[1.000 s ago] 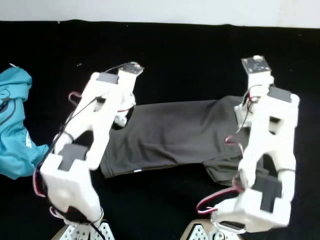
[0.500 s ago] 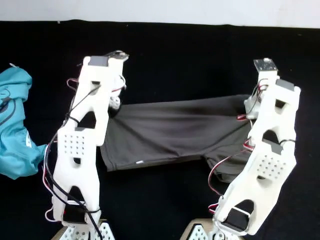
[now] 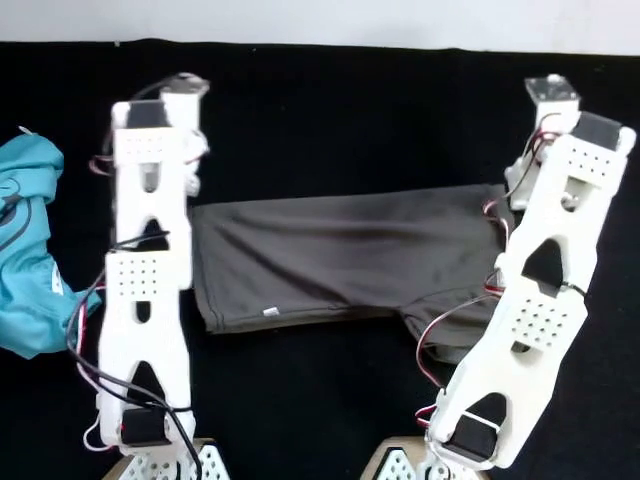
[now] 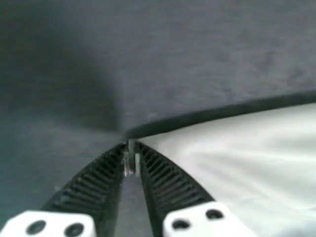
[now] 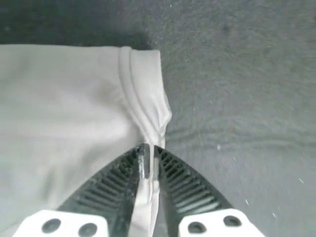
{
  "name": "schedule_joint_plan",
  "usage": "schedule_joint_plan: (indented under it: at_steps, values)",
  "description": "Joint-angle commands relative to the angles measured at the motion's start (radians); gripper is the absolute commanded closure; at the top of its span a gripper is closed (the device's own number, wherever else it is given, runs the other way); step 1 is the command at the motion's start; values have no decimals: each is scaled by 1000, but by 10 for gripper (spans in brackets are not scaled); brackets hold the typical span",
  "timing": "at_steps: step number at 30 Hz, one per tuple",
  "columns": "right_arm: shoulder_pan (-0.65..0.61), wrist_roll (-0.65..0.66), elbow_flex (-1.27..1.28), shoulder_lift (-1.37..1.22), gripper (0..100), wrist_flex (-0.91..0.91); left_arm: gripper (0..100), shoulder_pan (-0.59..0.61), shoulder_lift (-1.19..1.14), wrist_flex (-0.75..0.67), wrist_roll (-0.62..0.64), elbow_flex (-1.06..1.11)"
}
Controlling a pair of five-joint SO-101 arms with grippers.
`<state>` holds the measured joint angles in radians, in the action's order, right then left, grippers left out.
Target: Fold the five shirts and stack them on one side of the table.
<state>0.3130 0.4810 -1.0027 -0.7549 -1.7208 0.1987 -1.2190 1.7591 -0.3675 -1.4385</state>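
Note:
A dark grey shirt [image 3: 340, 255] lies stretched across the middle of the black table [image 3: 330, 110], folded along its length. My left gripper [image 4: 131, 157] is shut on the grey shirt's [image 4: 237, 163] edge at its left end, under the left arm [image 3: 150, 230]. At the shirt's right end, beneath the right arm [image 3: 550, 260], my right gripper [image 5: 146, 165] is shut on a hemmed corner of the same cloth [image 5: 74, 108]. A teal shirt [image 3: 30, 250] lies crumpled at the table's left edge.
The pale wall [image 3: 320, 20] runs behind the table's far edge. Both arm bases stand at the near edge, and loose red and black cables [image 3: 450, 350] hang by the right arm. Black tabletop lies beyond and in front of the grey shirt.
Both arms have swung outward and away from the bases, the left one leftward and the right one rightward, pulling the grey shirt flatter and wider between them.

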Motion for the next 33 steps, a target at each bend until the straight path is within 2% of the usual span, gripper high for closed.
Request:
schedule_joint_plan:
  at_steps: [1, 6, 14, 19, 24, 33]
  values:
    - [15, -46, -82, 108, 970, -45, 991, -1, 111, 15, 8, 10]
    - [18, -78, 28, 248, 971, -45, 991, -22, 366, 15, 8, 272]
    - [-99, -15, 713, 702, 991, -5, 991, -168, 938, -29, 3, 995]
    - [-111, -15, 1124, 906, 991, 159, 991, -216, 1231, -276, 3, 1523]
    - [-111, -14, 1500, 1044, 991, 338, 991, -217, 1379, -578, 2, 1974]
    - [-110, -14, 1893, 1184, 991, 661, 991, -214, 1426, -950, 0, 2333]
